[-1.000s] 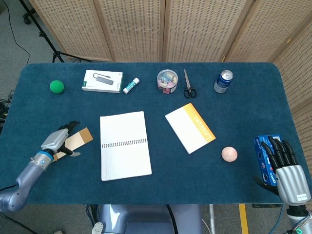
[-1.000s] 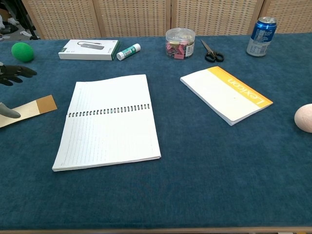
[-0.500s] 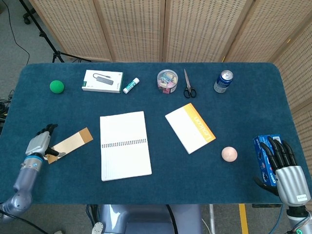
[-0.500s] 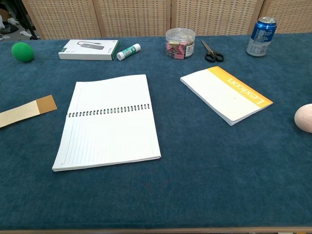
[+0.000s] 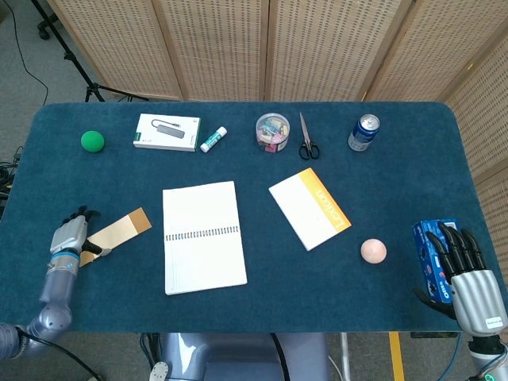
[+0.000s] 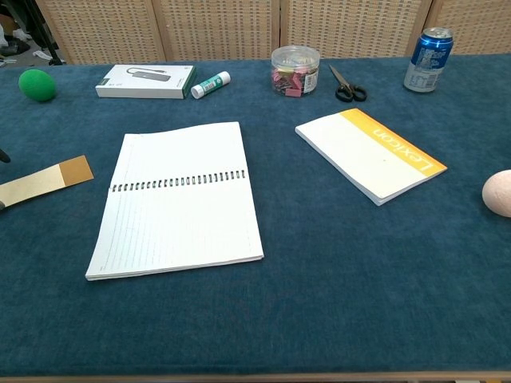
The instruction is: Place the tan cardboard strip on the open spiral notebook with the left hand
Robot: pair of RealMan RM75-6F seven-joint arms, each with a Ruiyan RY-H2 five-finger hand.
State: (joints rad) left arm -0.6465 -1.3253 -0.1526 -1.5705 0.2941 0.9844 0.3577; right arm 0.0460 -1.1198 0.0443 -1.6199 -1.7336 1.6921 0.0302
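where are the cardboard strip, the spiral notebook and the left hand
tan cardboard strip (image 5: 119, 228), head view, middle of the strip
open spiral notebook (image 6: 177, 183), chest view, on the spiral binding
left hand (image 5: 69, 236), head view, back of the hand, at the strip's near end

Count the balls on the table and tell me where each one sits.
2. The green ball sits at the far left, left of the white box. The pale pink ball lies near the right, below the yellow-edged notepad. None looks hidden.
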